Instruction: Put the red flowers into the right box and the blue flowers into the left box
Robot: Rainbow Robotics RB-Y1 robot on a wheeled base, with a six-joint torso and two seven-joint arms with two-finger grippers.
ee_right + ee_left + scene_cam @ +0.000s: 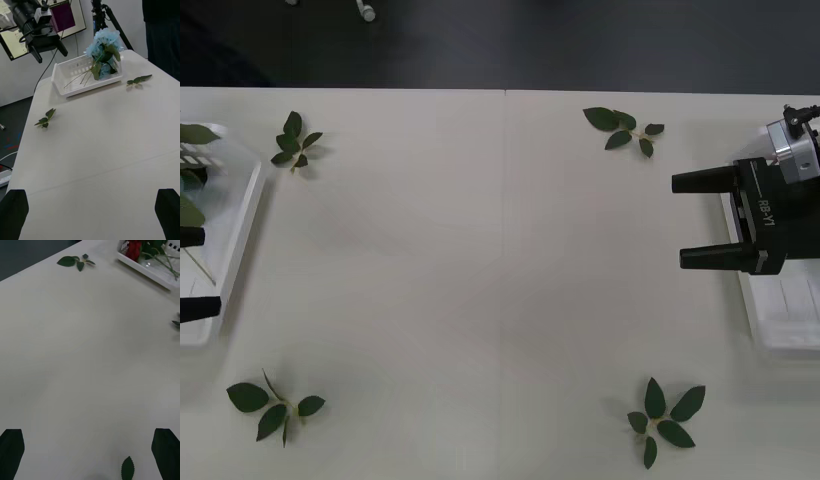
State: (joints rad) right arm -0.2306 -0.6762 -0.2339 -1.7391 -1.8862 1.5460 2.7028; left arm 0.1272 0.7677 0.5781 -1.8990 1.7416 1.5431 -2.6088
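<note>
Holding both tools spread and empty: right tool point(690, 220) over the right box point(780, 330), centre right; left tool point(195, 270) over the left box point(240, 215), centre left. I judge sorting complete: blue flowers point(105, 41) and red flowers point(133, 248) boxed.

The table point(500, 280) is the landmark. The left box point(225, 250) sits at its left edge and holds the blue flowers point(103, 45), stems lying along the box floor. The right box point(780, 320) sits at the table's right edge with the red flowers point(133, 249) in it. Four leaf sprigs point(295, 140) lie on the table, one near each corner. The right gripper point(700, 220) hangs over the right box's inner side, jaws spread; the left gripper point(190, 270) is over the left box.
</note>
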